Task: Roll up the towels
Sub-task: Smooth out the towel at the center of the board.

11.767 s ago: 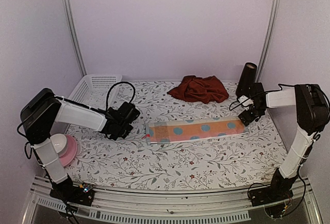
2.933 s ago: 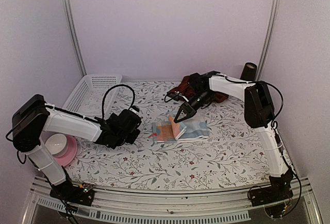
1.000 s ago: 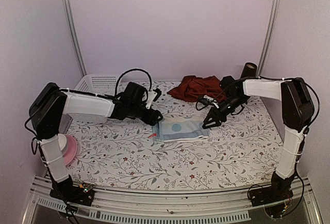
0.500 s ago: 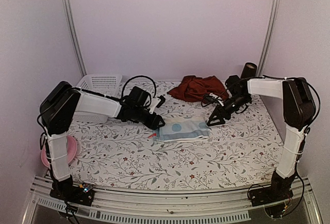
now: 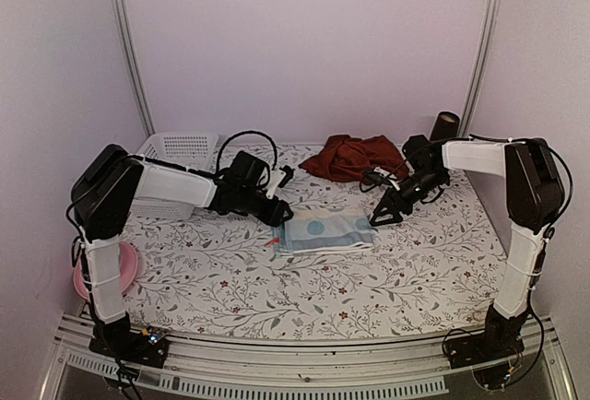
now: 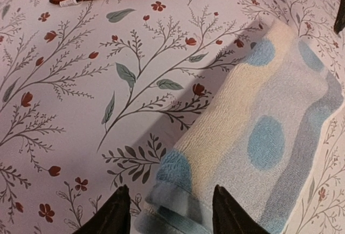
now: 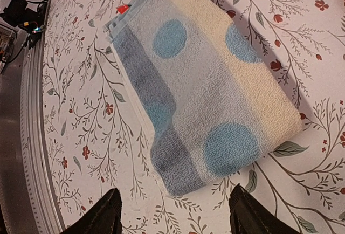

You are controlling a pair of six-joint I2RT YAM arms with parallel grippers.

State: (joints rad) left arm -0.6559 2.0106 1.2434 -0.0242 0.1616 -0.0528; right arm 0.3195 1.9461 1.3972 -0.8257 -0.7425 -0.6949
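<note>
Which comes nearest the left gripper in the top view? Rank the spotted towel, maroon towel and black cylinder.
1. Spotted towel: at the left gripper, just to its right.
2. Maroon towel: farther back, to the right.
3. Black cylinder: back right corner.

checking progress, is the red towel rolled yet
No, the red towel lies in a loose crumpled heap, not a roll.

The folded towel [image 5: 324, 230] lies mid-table [image 5: 277, 294], with the crumpled towel [image 5: 355, 157] behind it. The left jaws apparently straddle its left corner, and the right jaws hang just off its right end. A basket [image 5: 171, 149] sits at the far left.
</note>
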